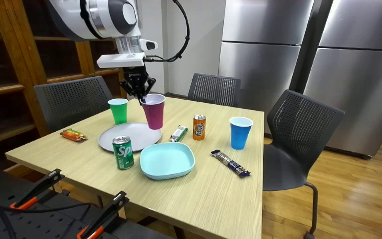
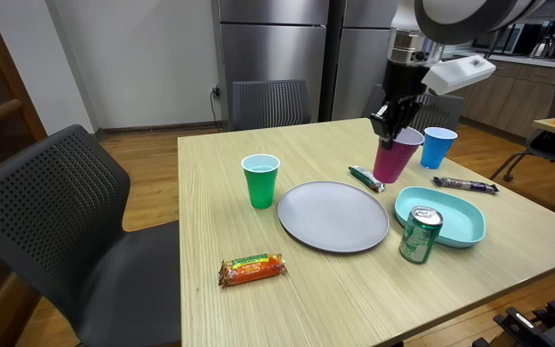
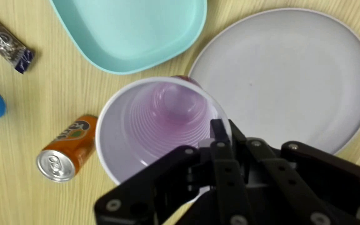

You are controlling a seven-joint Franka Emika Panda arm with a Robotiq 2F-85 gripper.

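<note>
My gripper (image 3: 227, 125) is shut on the rim of a purple cup (image 1: 154, 114) with a pale inside. One finger reaches inside the cup and the other lies outside its wall, as the wrist view shows. The cup hangs above the table, slightly tilted. A green-wrapped bar (image 2: 367, 178) lies near it, hidden in the wrist view. Close by are a round grey plate (image 3: 283, 78), an orange Fanta can (image 3: 70, 147) and a square turquoise dish (image 3: 130, 34).
A green Sprite can (image 1: 123, 152) stands beside the dish. A green cup (image 2: 261, 180) is by the plate, with an orange-wrapped bar (image 2: 251, 270) nearer the edge. A blue cup (image 1: 240, 132) and a dark-wrapped bar (image 1: 230, 162) are across the table. Chairs surround it.
</note>
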